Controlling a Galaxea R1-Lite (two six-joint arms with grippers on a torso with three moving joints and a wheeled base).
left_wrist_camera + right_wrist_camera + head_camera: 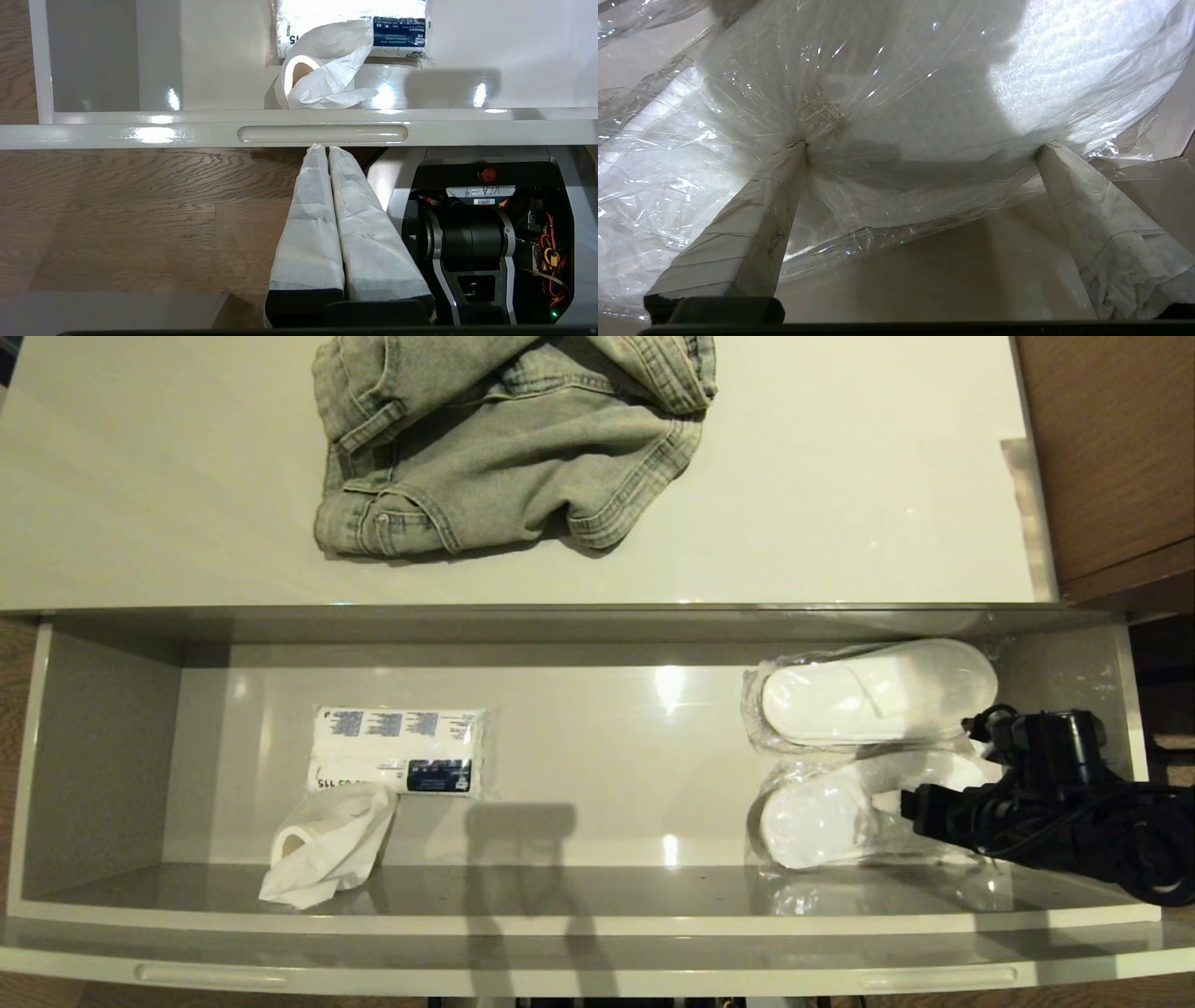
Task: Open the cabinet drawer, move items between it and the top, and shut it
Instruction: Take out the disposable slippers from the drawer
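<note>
Drawer (579, 896) pulled out | two flat white plastic-bagged slipper packs (873, 691) lie lengthwise left-right | right hand (924, 149) spread, tips touching nearer pack (840, 817) | left hand (322, 149) pressed together

Black right arm (1055, 812) with cables; white-wrapped fingers (738, 242).

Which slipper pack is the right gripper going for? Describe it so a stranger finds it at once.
Look into the open drawer below the cabinet top, at its right end. Two slipper packs lie there; it is the nearer pack, where the open right gripper presses its fingertips.
</note>
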